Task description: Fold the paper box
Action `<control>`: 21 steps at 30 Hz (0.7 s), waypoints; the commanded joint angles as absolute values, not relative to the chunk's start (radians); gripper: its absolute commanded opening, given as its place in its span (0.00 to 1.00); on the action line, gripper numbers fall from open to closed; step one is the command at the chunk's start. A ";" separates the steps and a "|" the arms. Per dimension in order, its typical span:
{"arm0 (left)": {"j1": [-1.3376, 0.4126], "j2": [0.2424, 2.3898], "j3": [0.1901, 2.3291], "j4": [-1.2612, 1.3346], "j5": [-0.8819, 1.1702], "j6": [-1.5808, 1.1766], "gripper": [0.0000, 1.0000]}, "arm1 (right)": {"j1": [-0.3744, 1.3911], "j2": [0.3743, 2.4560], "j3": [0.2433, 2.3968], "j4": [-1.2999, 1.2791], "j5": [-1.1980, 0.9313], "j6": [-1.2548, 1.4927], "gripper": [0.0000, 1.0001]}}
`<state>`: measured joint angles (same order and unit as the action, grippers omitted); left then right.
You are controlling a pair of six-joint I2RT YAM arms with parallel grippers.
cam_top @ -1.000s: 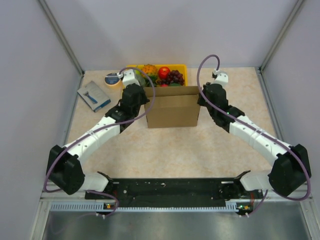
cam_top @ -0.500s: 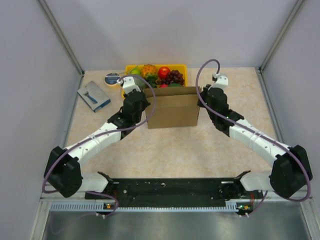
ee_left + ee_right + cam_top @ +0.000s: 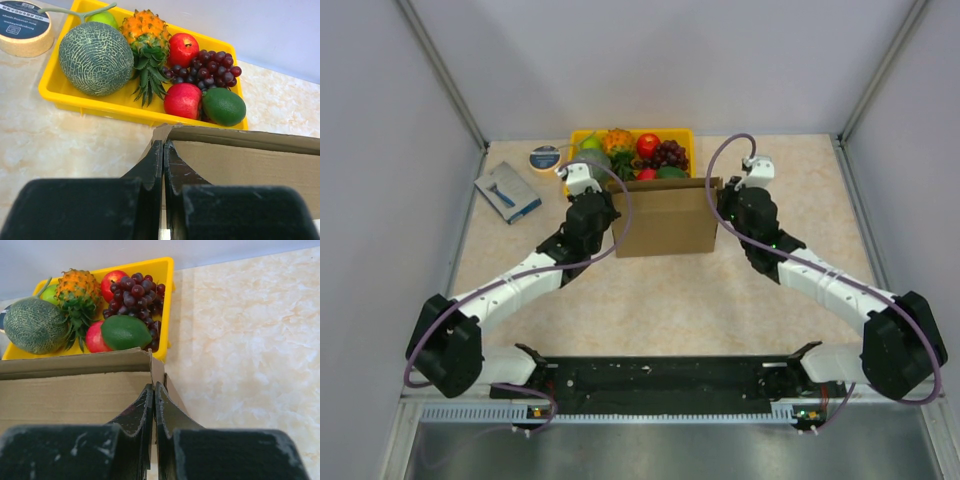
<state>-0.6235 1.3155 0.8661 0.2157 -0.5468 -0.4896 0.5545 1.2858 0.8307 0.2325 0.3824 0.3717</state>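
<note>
Brown cardboard paper box (image 3: 665, 218), centre frame, is now pinched at both rear top corners by left pincer (image 3: 163, 152) and right pincer (image 3: 153, 395), readying wall folding.

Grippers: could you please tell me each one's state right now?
Left gripper: closed, fingers together at the paper box corner.
Right gripper: closed, likewise.
</note>
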 commanded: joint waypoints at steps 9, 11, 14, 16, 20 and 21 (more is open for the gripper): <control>-0.635 1.354 0.719 0.103 -0.529 -0.575 0.00 | 0.575 1.241 0.805 0.003 0.282 0.327 0.20; -0.635 1.359 0.726 0.094 -0.523 -0.569 0.00 | 0.575 1.186 0.953 -0.240 0.244 0.330 0.55; -0.634 1.353 0.727 0.091 -0.535 -0.565 0.00 | 0.572 1.083 1.072 -0.538 0.195 0.331 0.79; -0.634 1.348 0.719 0.100 -0.532 -0.561 0.00 | 0.561 1.081 1.174 -0.656 0.177 0.365 0.81; -0.635 1.332 0.700 0.101 -0.529 -0.575 0.00 | 0.522 1.327 1.487 -0.652 0.003 0.552 0.78; -0.635 1.328 0.686 0.101 -0.531 -0.578 0.00 | 0.508 1.377 1.537 -0.647 -0.112 0.646 0.76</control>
